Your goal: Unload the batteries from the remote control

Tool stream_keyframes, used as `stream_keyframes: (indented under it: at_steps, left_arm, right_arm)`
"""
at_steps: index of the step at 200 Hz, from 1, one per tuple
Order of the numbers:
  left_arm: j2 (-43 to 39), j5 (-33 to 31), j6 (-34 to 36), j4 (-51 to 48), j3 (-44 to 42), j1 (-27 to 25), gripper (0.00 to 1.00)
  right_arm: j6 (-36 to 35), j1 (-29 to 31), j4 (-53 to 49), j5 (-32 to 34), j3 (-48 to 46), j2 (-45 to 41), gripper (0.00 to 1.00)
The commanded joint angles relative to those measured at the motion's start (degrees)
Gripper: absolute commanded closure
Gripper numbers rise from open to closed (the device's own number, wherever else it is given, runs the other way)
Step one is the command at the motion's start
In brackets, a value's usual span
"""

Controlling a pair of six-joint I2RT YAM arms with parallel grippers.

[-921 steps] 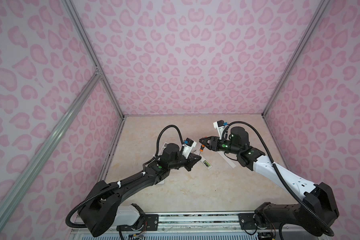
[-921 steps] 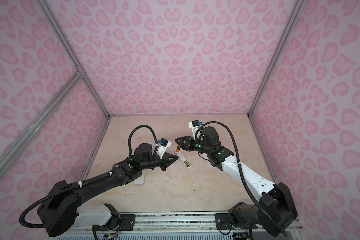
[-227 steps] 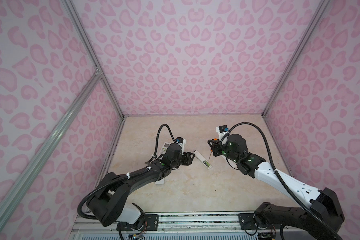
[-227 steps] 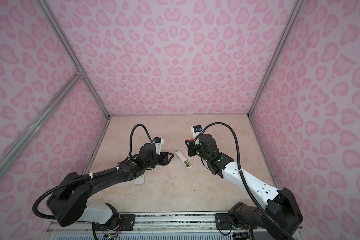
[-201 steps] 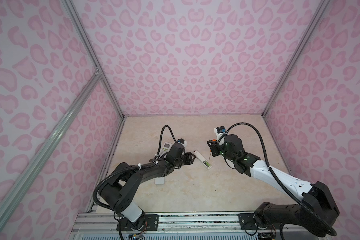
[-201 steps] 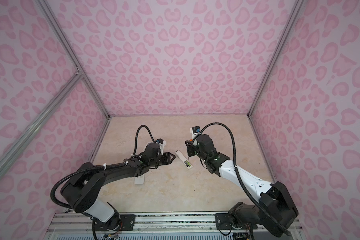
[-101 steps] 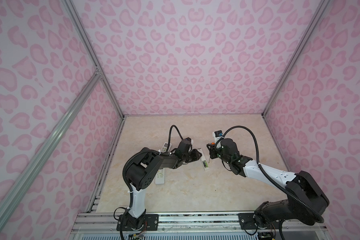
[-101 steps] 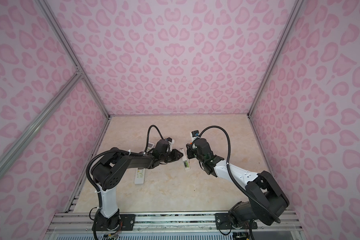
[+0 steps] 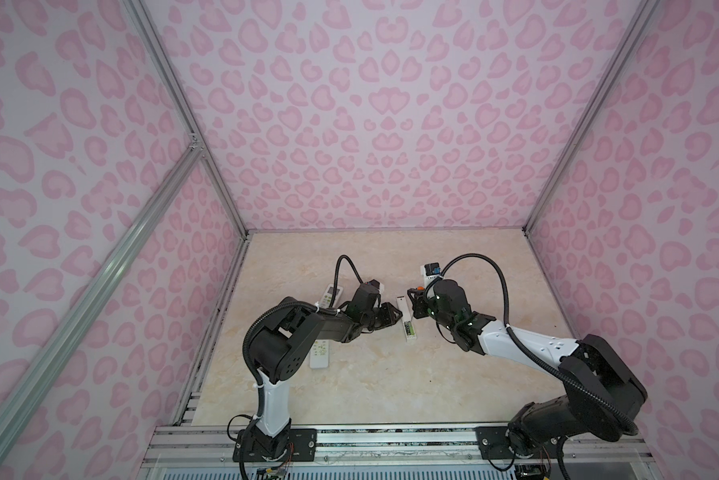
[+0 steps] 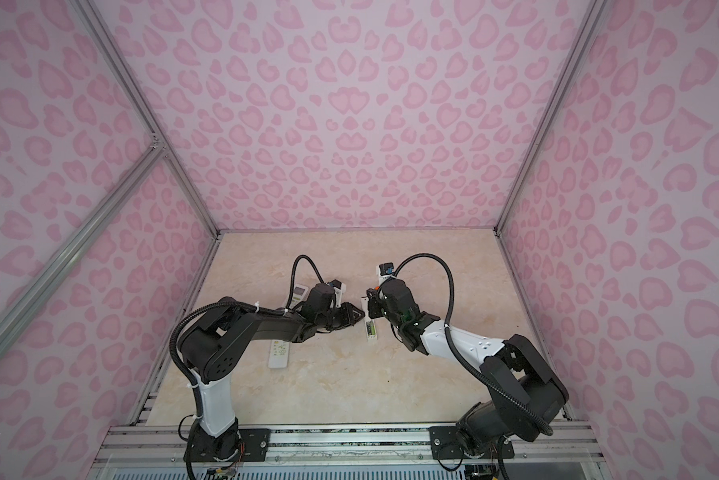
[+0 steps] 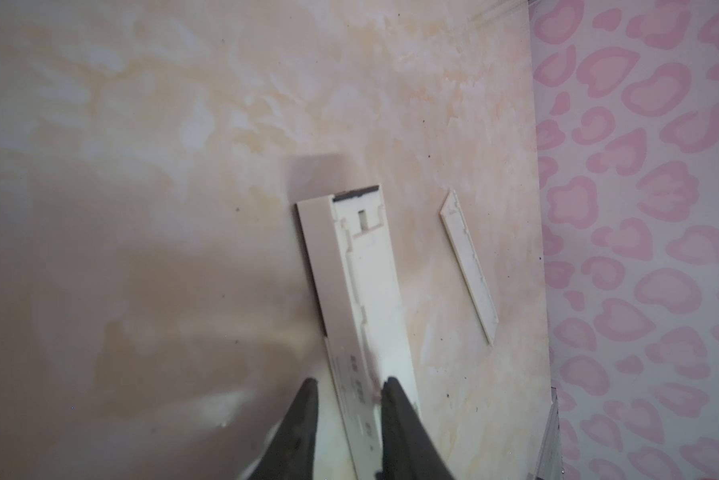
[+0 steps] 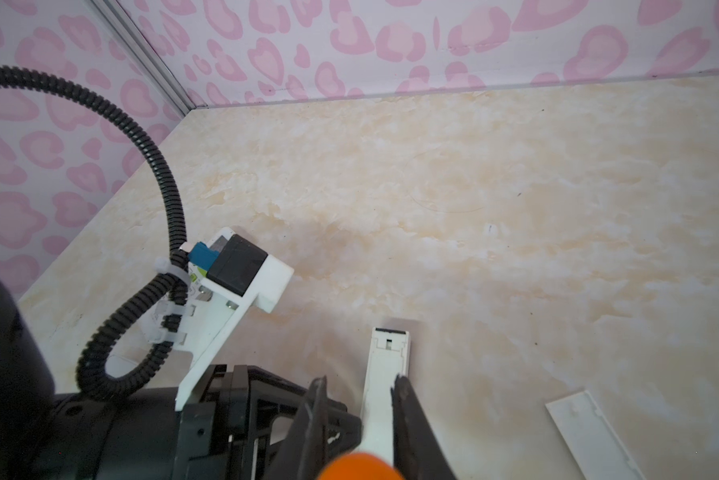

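1. Remote control (image 11: 366, 266) lies mid-desk (image 9: 391, 386). Its long axis runs front to back, slightly slanted, and the dark-strip end points at the back wall. The opened compartment faces up.
2. Lime-green battery (image 9: 409, 329) sits in the remote's near half, seemingly lengthwise.
3. Left claw (image 11: 349, 390) is at the remote's left edge; cannot tell whether it pinches.
4. Right claw (image 12: 360, 395) pinches the orange-handled screwdriver (image 12: 358, 467), just right of the remote.
5. Loose cover (image 12: 590, 432) lies apart on the right. Spare remote (image 9: 333, 293) and second spare remote (image 9: 319, 353) lie on the left.
6. Open desk lies toward the back wall and the front rail.
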Motion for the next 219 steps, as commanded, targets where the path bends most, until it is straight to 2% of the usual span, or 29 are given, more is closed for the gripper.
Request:
stream_keyframes:
  at_steps: [1,60,219]
  left_arm:
    - [-2.0,-0.5,-0.9,1.8,-1.8,0.0,0.71]
    - [-2.3,0.2,-2.5,3.9,-3.3,-0.4,0.73]
    - [-0.5,0.3,-10.0,9.9,-4.5,-2.1,0.71]
  right_arm:
    - [1.2,0.7,1.0,3.0,0.5,0.9,1.0]
    - [0.5,1.9,0.8,6.2,1.4,2.2,1.0]
    - [-0.3,2.7,3.2,6.7,1.2,6.3,1.0]
